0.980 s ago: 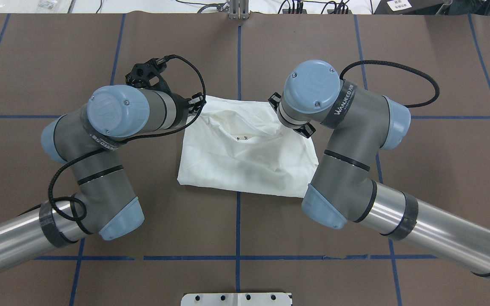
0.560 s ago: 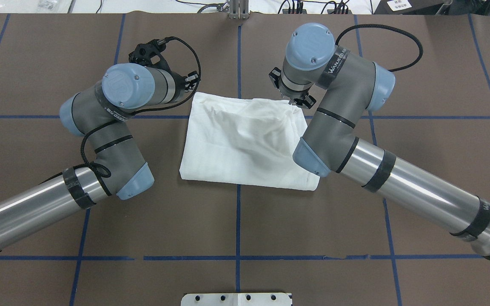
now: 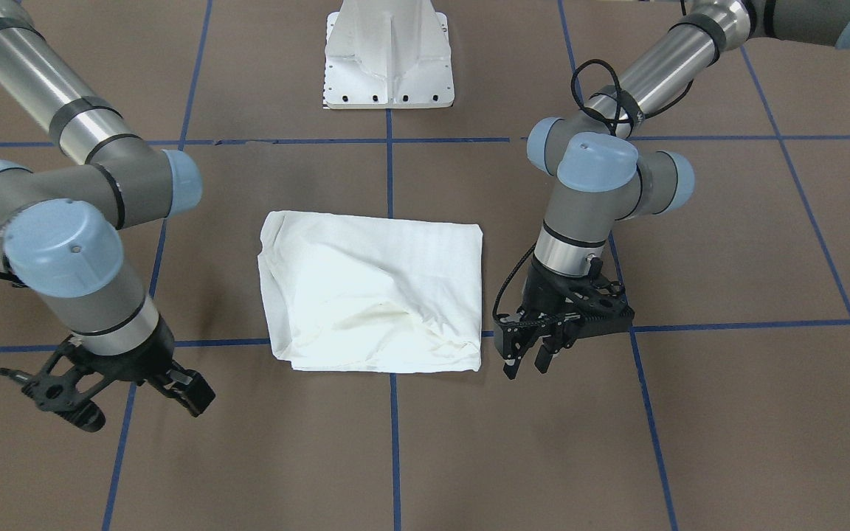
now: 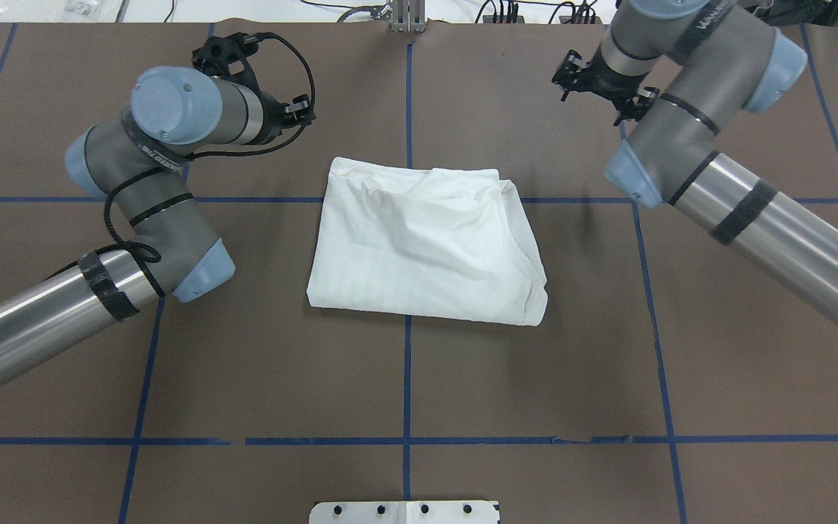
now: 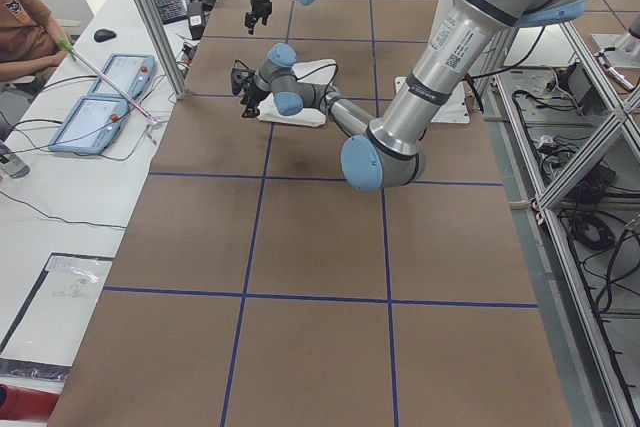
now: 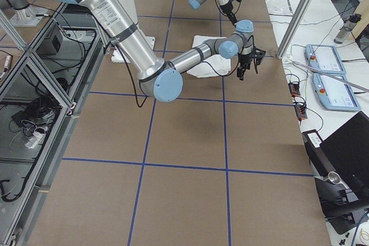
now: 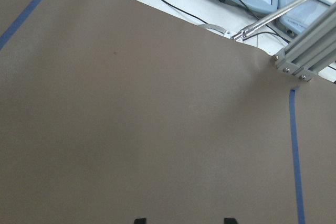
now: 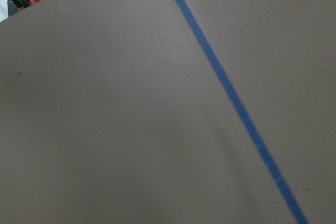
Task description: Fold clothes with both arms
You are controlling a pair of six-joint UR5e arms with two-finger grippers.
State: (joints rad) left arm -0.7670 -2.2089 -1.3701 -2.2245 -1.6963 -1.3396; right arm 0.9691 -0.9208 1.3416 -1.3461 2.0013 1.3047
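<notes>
The clothes are one white shirt (image 4: pixel 426 244), folded into a rough rectangle and lying flat mid-table; it also shows in the front view (image 3: pixel 373 295). Its printed text is hidden. My left gripper (image 3: pixel 528 361) hangs just beside the shirt's far corner, clear of the cloth, fingers apart and empty. In the overhead view the left gripper (image 4: pixel 297 113) is up and left of the shirt. The left wrist view shows brown table and two spread fingertips (image 7: pixel 139 220). My right gripper (image 3: pixel 187 394) is off the other far corner, further out (image 4: pixel 570 75), open and holding nothing.
The white pedestal base (image 3: pixel 388 59) stands at the robot's side of the table. Blue tape lines (image 4: pixel 407 109) cross the brown mat. Beyond the far edge are teach pendants (image 5: pixel 100 97), an aluminium post (image 5: pixel 150 17) and a seated person (image 5: pixel 25 27).
Both grippers carried the shirt's edge over to the far side, let go and pulled outward and away. The shirt now lies folded, its neck label covered.
</notes>
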